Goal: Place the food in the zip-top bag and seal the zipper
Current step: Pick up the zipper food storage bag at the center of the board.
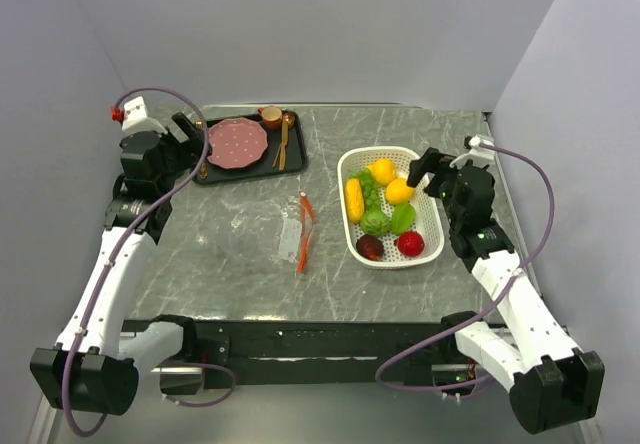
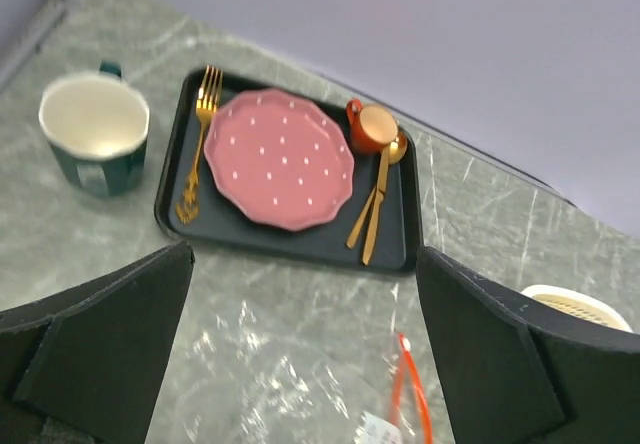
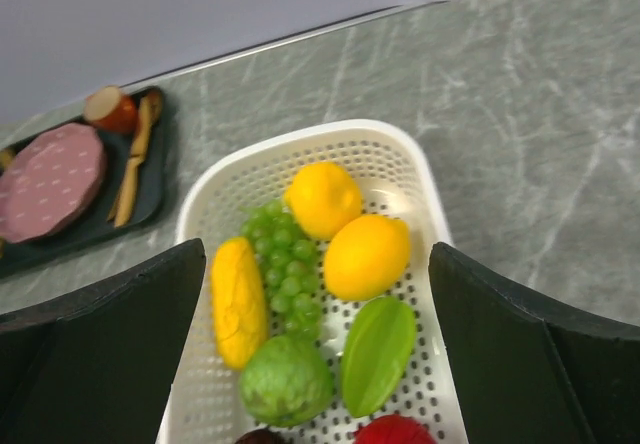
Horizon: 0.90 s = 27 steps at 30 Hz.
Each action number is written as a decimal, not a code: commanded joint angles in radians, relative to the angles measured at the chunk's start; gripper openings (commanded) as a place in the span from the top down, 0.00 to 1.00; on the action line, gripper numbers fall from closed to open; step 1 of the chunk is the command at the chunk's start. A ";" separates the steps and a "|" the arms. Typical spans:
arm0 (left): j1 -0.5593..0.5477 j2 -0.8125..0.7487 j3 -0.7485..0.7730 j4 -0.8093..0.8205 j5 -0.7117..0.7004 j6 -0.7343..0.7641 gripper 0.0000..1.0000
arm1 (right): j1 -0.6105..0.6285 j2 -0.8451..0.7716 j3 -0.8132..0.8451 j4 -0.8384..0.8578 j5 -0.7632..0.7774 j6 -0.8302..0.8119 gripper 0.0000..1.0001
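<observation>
The toy food lies in a white perforated basket [image 1: 429, 226]: yellow corn [image 1: 354, 200], two lemons [image 1: 399, 190], green grapes [image 3: 290, 264], a green round fruit [image 3: 286, 380], a green starfruit [image 3: 377, 352], a red piece [image 1: 410, 243] and a dark purple one [image 1: 370, 247]. The clear zip-top bag [image 1: 291, 232] lies flat mid-table, its orange-red zipper [image 1: 303, 232] along the right side; the zipper also shows in the left wrist view [image 2: 412, 404]. My left gripper [image 1: 193, 142] is open and empty above the tray's left end. My right gripper [image 1: 425, 171] is open and empty over the basket's right rim.
A dark tray [image 1: 293, 154] at the back left holds a pink speckled plate [image 1: 237, 142], a small orange cup [image 1: 270, 116] and gold cutlery [image 1: 284, 140]. A teal mug [image 2: 94, 129] stands left of the tray. Grey walls close in on three sides.
</observation>
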State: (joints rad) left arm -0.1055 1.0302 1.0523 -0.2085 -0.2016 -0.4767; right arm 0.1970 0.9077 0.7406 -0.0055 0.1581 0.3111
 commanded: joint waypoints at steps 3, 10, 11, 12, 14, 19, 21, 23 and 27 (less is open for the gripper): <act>0.006 -0.067 0.005 -0.140 0.028 -0.258 0.01 | 0.001 0.022 0.088 0.012 -0.267 0.063 0.00; 0.017 0.004 0.044 -0.216 0.319 -0.042 0.01 | -0.007 0.063 0.101 0.002 -0.343 0.116 0.00; 0.015 0.028 0.049 -0.223 0.343 -0.027 0.01 | -0.008 0.077 0.127 -0.023 -0.344 0.114 0.00; 0.007 0.036 0.048 -0.223 0.356 -0.010 0.01 | -0.007 0.092 0.143 -0.048 -0.338 0.123 0.00; -0.014 0.060 0.058 -0.236 0.355 -0.002 0.01 | -0.007 0.134 0.184 -0.123 -0.307 0.137 0.00; -0.101 0.117 0.089 -0.278 0.285 0.044 0.01 | -0.007 0.172 0.201 -0.205 -0.285 0.171 0.00; -0.152 0.123 0.069 -0.267 0.231 0.061 0.01 | -0.007 0.171 0.175 -0.195 -0.293 0.171 0.00; -0.186 0.133 0.071 -0.287 0.205 0.062 0.01 | -0.007 0.171 0.178 -0.194 -0.281 0.177 0.00; -0.206 0.142 0.061 -0.285 0.209 0.062 0.01 | -0.007 0.210 0.275 -0.258 -0.263 0.151 0.00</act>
State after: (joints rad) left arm -0.2958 1.1675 1.0943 -0.4927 0.0399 -0.4465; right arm 0.1928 1.0904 0.9134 -0.2153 -0.1246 0.4744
